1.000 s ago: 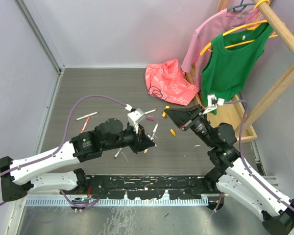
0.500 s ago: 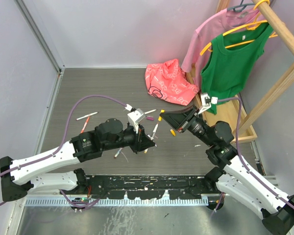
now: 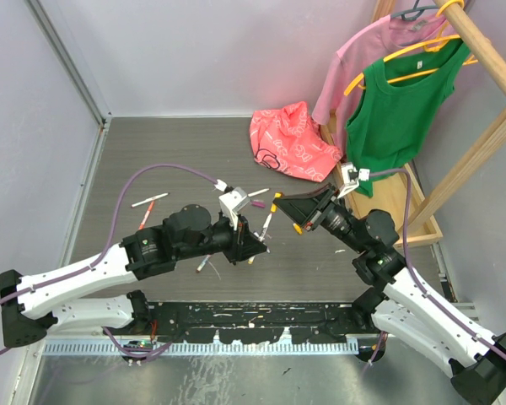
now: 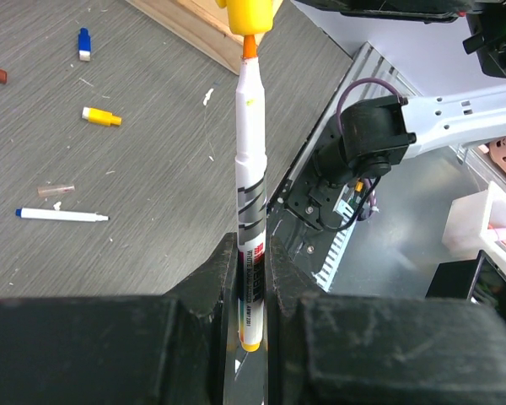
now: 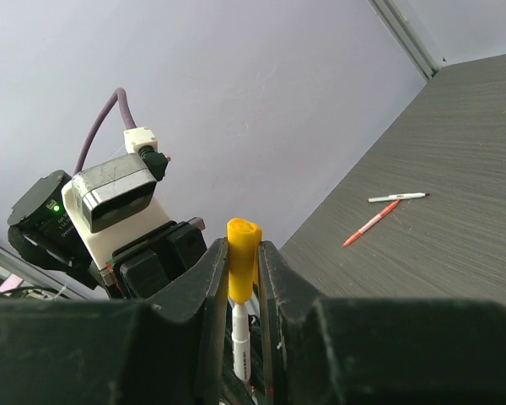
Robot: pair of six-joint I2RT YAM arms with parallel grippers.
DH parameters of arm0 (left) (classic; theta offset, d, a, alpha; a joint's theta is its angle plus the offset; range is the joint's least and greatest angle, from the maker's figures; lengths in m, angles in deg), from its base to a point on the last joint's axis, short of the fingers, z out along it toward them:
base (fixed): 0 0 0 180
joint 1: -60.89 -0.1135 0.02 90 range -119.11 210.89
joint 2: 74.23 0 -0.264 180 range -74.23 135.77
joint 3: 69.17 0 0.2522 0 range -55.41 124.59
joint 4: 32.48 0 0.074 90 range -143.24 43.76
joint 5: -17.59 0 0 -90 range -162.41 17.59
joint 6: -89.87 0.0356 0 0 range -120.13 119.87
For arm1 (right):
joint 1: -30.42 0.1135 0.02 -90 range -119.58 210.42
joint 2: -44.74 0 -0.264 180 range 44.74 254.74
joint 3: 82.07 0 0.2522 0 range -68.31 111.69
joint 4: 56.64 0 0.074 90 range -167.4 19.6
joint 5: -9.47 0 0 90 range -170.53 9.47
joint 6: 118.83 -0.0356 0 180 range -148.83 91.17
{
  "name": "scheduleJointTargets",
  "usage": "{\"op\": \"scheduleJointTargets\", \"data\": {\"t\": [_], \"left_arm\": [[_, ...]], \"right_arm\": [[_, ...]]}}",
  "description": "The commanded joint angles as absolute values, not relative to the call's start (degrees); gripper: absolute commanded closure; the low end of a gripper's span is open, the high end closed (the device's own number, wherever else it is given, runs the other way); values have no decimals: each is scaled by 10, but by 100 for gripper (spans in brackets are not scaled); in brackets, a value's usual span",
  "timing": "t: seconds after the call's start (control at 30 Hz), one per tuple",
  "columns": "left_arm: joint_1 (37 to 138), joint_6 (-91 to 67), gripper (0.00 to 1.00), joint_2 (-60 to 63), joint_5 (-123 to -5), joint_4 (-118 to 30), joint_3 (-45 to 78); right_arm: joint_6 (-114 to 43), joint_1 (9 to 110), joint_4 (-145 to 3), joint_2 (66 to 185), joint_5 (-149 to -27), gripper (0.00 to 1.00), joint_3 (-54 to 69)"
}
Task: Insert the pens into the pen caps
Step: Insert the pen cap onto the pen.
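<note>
Over the grey table (image 3: 169,160), between the two arms, the left gripper (image 4: 251,261) is clamped narrow on the lower barrel of a white pen (image 4: 250,152), which has black print, a yellow butt end and its orange tip pointing away from the jaws. The right gripper (image 5: 240,253) pinches a yellow cap (image 5: 243,240) by its sides, mouth on that orange tip; can't tell how deep the nib sits. Loose on the table: a blue-ended pen (image 4: 63,215), a yellow-capped stub (image 4: 101,116), a blue cap (image 4: 83,44).

yellow cap (image 4: 250,12) shifted left, meeting pen (image 4: 250,194)
</note>
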State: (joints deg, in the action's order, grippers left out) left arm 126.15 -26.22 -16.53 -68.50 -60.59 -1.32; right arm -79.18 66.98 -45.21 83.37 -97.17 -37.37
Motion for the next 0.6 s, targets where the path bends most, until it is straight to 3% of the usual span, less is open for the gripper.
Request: {"op": "scheduleJointTargets", "data": {"t": [0.0,0.57], "left_arm": [[1264,-260,100,-183,-683,-561,-14],[1264,-262,100,-173,-685,-559,-9]], "right_arm": [[-798,668,-422,830,-978,100,-368],[-831,668,-390,837,-1018,100,-396]]}}
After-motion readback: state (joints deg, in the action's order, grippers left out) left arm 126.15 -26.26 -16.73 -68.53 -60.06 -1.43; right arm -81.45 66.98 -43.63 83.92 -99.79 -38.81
